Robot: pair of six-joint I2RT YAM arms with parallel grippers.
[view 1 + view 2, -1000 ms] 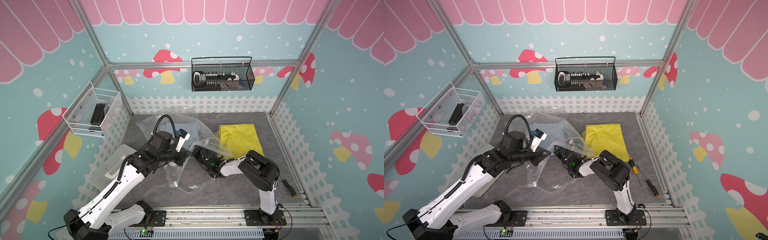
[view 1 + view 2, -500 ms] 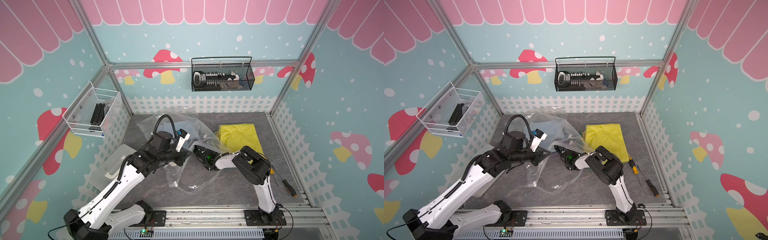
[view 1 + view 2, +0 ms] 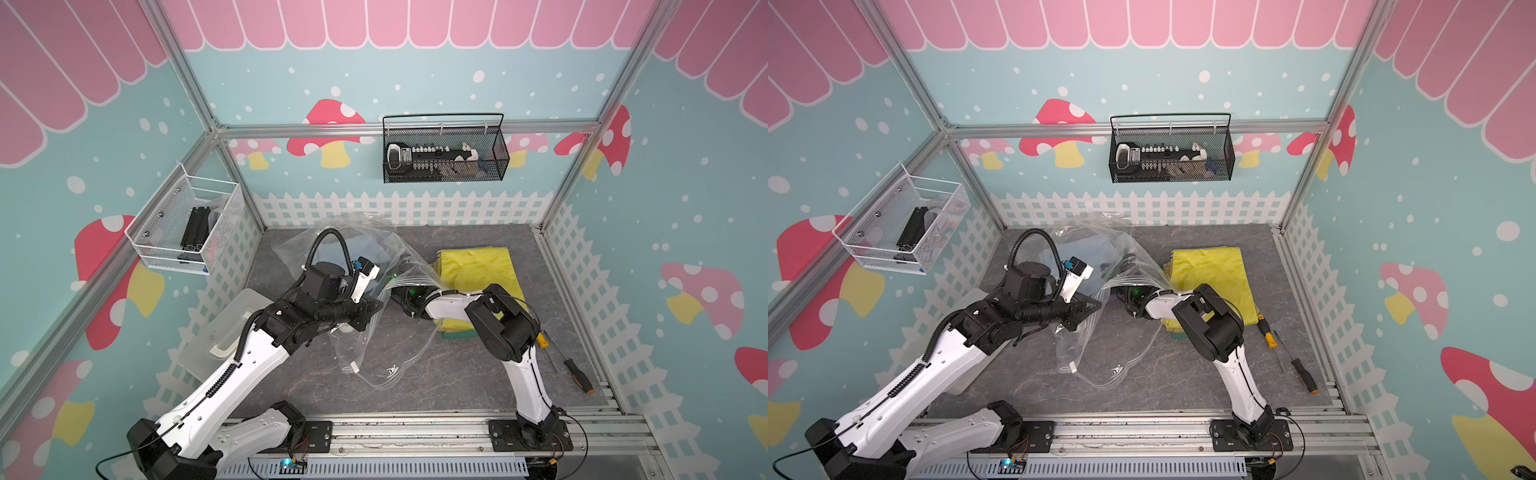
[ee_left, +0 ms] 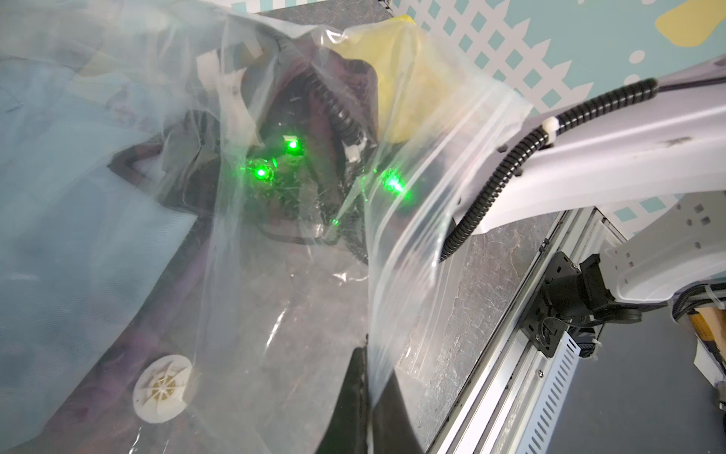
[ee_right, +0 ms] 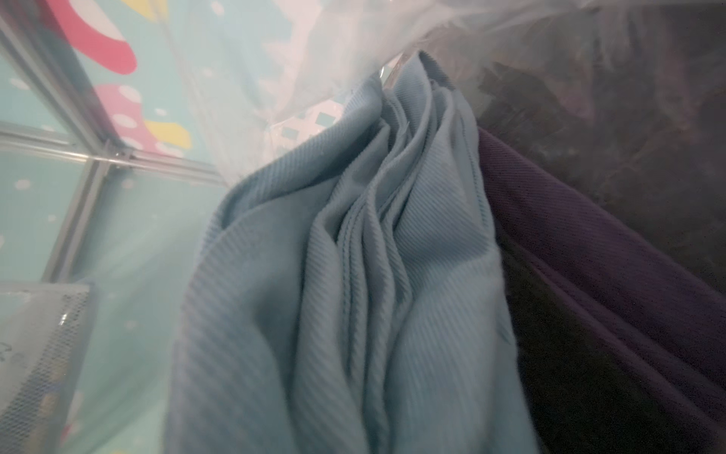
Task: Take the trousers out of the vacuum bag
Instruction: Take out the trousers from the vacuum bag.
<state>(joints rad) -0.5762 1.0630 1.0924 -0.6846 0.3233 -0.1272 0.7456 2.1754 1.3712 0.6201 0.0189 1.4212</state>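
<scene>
The yellow trousers (image 3: 478, 270) lie out on the desk (image 3: 457, 374), while the light blue trousers (image 5: 353, 275) and purple trousers (image 5: 589, 255) sit inside the vacuum bag (image 3: 374, 361). The left tool (image 3: 370, 309) is clamped tight on the bag's mouth. The right tool (image 3: 397, 291) reaches inside, and it seems to grip the light blue trousers.

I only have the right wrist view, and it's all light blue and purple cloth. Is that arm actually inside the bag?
Observer: Yes. In a top view the right arm reaches into the mouth of the vacuum bag.
Operator: What's holding the mouth open?
Observer: The left gripper is shut on the bag's edge.
Operator: Is anything out already?
Observer: Yellow trousers lie folded outside the bag, next to its mouth.
</scene>
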